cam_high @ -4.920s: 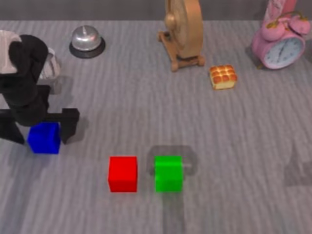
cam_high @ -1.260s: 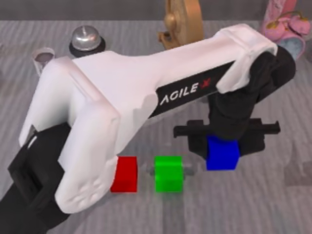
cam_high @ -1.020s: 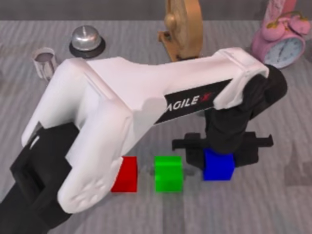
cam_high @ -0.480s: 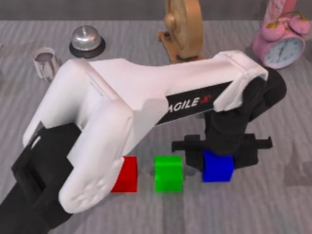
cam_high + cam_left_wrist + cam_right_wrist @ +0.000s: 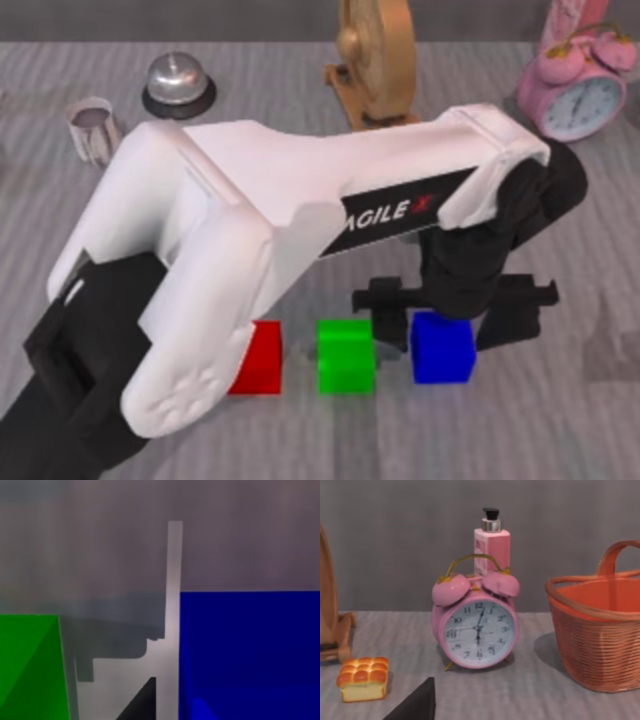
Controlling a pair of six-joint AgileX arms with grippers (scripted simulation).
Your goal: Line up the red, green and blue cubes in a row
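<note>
The blue cube [image 5: 442,347] sits on the table toward 5 o'clock from the table's middle, ending a row of 3: the red cube [image 5: 261,358] at the left, partly hidden under the left arm [image 5: 300,230], the green cube [image 5: 346,355] in the centre, the blue at the right. A small gap separates green from blue, much like the gap between red and green, and all 3 lie on about the same line running 9 to 3 o'clock.

The left gripper [image 5: 450,318] hangs directly above the blue cube's 12 o'clock edge, its fingers spread along the same 9-to-3 line, one each side of the cube and clear of its faces. It pinches nothing. In the left wrist view one dark fingertip shows in the gap between green and blue, at the bottom edge; contact there cannot be ruled out.

The placement looks finished, so the coming move is likely a straight lift, keeping the inner finger off the green cube.

The right gripper is out of the top view; its wrist camera faces a pink alarm clock [image 5: 476,630] and an orange basket [image 5: 600,650], and I cannot tell how its fingers stand.
</note>
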